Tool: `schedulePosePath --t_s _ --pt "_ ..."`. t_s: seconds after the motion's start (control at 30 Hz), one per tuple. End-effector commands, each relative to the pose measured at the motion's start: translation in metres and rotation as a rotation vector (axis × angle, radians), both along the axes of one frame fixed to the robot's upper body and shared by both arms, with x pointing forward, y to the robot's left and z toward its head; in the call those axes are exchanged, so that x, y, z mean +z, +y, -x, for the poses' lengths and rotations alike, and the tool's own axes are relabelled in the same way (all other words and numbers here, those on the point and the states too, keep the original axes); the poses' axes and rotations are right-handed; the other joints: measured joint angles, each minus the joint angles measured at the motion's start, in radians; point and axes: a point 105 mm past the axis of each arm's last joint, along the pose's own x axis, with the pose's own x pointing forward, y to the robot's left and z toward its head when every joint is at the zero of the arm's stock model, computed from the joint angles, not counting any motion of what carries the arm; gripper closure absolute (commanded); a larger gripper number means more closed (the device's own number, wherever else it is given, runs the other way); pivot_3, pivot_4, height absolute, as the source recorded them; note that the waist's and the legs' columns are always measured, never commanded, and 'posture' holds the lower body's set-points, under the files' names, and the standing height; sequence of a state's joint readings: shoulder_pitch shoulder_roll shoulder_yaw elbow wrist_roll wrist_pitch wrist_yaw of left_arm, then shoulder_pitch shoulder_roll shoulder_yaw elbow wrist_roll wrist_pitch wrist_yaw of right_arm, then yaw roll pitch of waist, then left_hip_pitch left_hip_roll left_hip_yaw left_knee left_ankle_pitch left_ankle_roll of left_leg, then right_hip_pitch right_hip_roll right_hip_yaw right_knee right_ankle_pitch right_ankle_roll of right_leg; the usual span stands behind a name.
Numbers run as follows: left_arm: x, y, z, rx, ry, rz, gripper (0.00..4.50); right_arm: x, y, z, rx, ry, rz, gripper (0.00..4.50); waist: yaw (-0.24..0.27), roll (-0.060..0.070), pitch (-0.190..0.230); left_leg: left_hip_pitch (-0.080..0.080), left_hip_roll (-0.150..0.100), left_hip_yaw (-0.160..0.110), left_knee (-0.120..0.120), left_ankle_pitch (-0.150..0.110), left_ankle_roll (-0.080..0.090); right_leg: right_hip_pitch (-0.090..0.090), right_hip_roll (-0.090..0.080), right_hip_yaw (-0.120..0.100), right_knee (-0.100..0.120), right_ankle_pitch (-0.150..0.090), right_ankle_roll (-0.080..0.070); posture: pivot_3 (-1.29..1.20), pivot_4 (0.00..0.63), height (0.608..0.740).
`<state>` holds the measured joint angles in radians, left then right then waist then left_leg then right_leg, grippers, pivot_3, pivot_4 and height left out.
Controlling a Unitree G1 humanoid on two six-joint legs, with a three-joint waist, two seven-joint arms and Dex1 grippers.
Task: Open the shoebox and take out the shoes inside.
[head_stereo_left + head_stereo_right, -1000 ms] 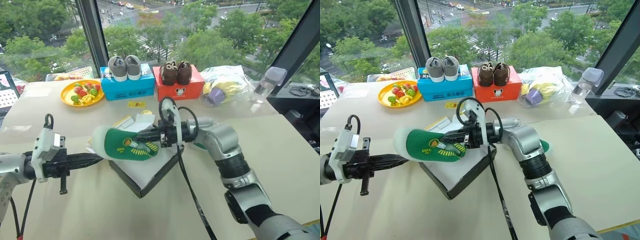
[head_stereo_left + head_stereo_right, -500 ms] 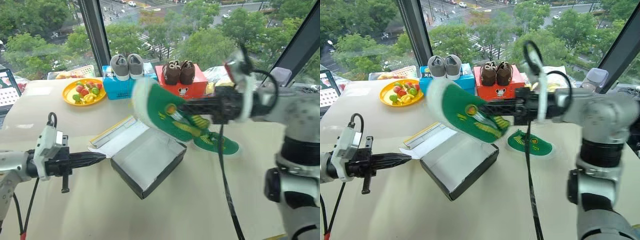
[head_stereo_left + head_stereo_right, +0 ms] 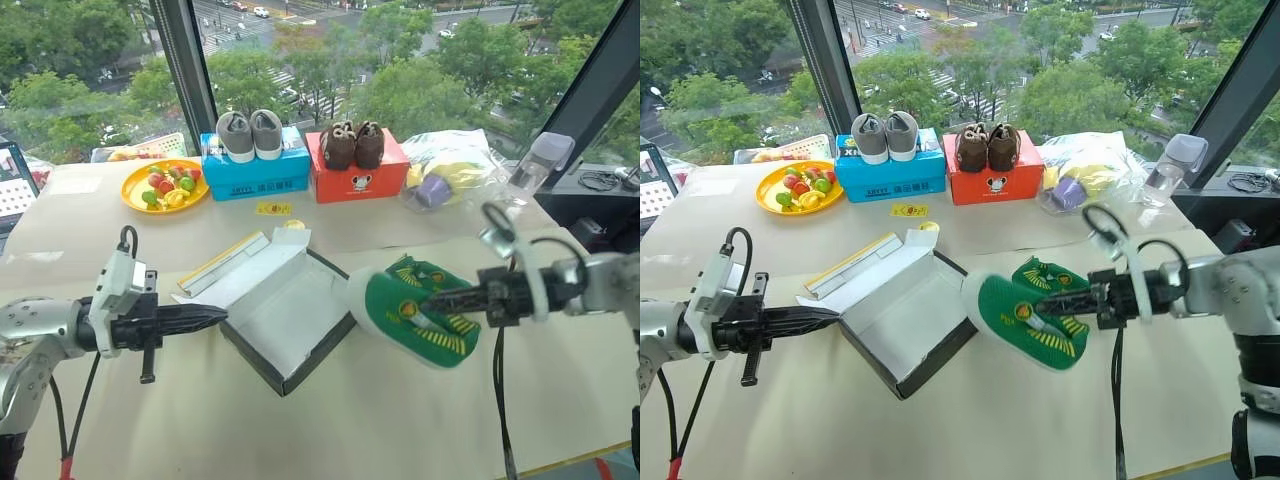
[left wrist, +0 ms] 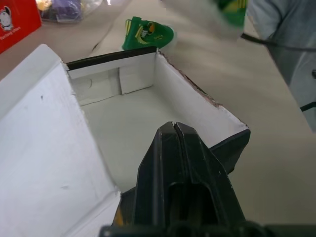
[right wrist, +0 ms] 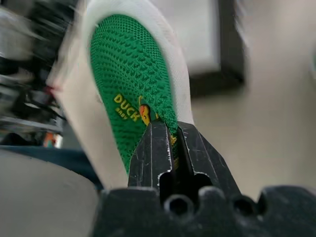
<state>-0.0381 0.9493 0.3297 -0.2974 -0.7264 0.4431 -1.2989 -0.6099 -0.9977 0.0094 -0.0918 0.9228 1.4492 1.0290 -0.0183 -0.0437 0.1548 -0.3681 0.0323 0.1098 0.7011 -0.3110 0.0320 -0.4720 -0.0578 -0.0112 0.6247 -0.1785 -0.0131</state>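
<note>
"DUCK" on green shoe (image 5: 133,74) (yellow letters)

Head pair: up high, looking forward and down over the table (image 3: 90,420), nearly identical framing. Left wrist: right up against the open shoebox (image 4: 148,118). Right wrist: super close on a green shoe (image 5: 133,94). Shoebox shared throughout.

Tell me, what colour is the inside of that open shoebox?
White. The shoebox interior shows best in the left wrist view, with dark outer sides.
</note>
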Motion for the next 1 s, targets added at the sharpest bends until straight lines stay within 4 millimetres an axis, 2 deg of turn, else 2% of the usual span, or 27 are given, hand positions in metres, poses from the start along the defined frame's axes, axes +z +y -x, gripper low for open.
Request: schedulePosePath --t_s 0.03,0.2,0.3,0.53,0.73,0.77,0.8,0.83,0.87,0.93,1.0 --pt "0.007 -0.001 0.001 -0.005 -0.028 -0.002 4.5 0.0 -0.012 -0.008 0.001 -0.076 0.068 4.41 0.003 0.0 0.0 0.0 0.0 0.0 0.0 0.0 0.0 0.0 0.0 0.0 0.0 0.0 0.001 0.0 0.15 0.731" --pt "0.008 -0.001 0.005 0.005 -0.026 -0.004 4.5 -0.015 -0.026 -0.021 -0.048 -0.075 0.138 4.41 0.004 0.0 0.0 0.0 0.0 0.0 0.001 0.0 0.0 0.0 0.0 0.0 0.0 -0.001 0.001 0.0 0.15 0.731" --pt "0.008 0.0 0.006 0.013 -0.025 -0.006 4.5 -0.018 -0.032 -0.019 -0.034 -0.068 0.161 4.41 0.005 0.0 0.0 0.0 0.0 0.0 0.001 0.0 0.001 0.0 0.0 0.0 0.0 0.0 0.0 0.0 0.15 0.731" --pt "0.009 -0.001 0.006 0.016 -0.032 -0.002 4.5 -0.045 -0.047 -0.027 -0.08 -0.045 0.279 4.41 0.006 0.0 0.0 -0.001 -0.001 0.0 0.001 -0.001 0.001 0.0 0.0 0.0 0.0 0.0 0.0 0.0 0.15 0.731" --pt "0.007 -0.001 0.005 0.024 -0.034 -0.007 4.5 -0.048 -0.051 -0.039 -0.147 -0.074 0.286 4.41 0.002 0.0 0.0 0.0 0.0 0.0 0.002 0.0 0.001 0.0 0.001 0.0 0.001 0.0 0.0 0.0 0.15 0.731" --pt "0.006 -0.001 0.004 0.026 -0.033 -0.009 4.5 -0.046 -0.051 -0.039 -0.161 -0.072 0.266 4.08 0.001 0.0 0.0 0.0 0.0 0.0 0.002 0.0 0.0 0.0 0.001 0.0 0.001 0.0 0.0 0.0 0.15 0.731" --pt "0.004 0.0 0.003 0.029 -0.032 -0.014 4.5 -0.045 -0.053 -0.04 -0.166 -0.097 0.282 3.74 0.001 0.0 0.0 0.0 0.0 0.0 0.002 0.0 0.0 0.001 0.001 0.0 0.001 0.0 0.0 0.0 0.15 0.731" --pt "0.004 0.001 0.002 0.03 -0.031 -0.016 4.5 -0.045 -0.056 -0.041 -0.164 -0.133 0.321 3.63 0.001 0.0 0.0 0.0 0.0 0.0 0.003 0.0 0.0 0.001 0.001 0.0 0.001 0.0 0.0 0.0 0.15 0.731" --pt "0.003 0.001 0.001 0.032 -0.03 -0.016 4.5 -0.045 -0.059 -0.042 -0.161 -0.159 0.35 3.25 0.002 0.0 0.0 0.0 0.0 0.0 0.003 0.0 0.0 0.001 0.0 0.0 0.002 0.001 0.0 0.0 0.15 0.731" --pt "0.004 0.001 0.0 0.031 -0.031 -0.015 4.5 -0.041 -0.062 -0.038 -0.13 -0.186 0.36 2.68 0.005 0.0 0.0 0.0 0.0 0.0 0.004 0.0 0.0 0.001 0.001 0.0 0.002 0.0 0.001 0.0 0.15 0.731" --pt "0.005 0.002 -0.001 0.029 -0.032 -0.015 4.5 -0.032 -0.063 -0.033 -0.116 -0.198 0.337 2.68 0.006 0.0 0.0 0.001 0.0 0.0 0.004 0.0 0.0 0.001 0.0 0.0 0.002 0.0 0.002 0.0 0.15 0.731"
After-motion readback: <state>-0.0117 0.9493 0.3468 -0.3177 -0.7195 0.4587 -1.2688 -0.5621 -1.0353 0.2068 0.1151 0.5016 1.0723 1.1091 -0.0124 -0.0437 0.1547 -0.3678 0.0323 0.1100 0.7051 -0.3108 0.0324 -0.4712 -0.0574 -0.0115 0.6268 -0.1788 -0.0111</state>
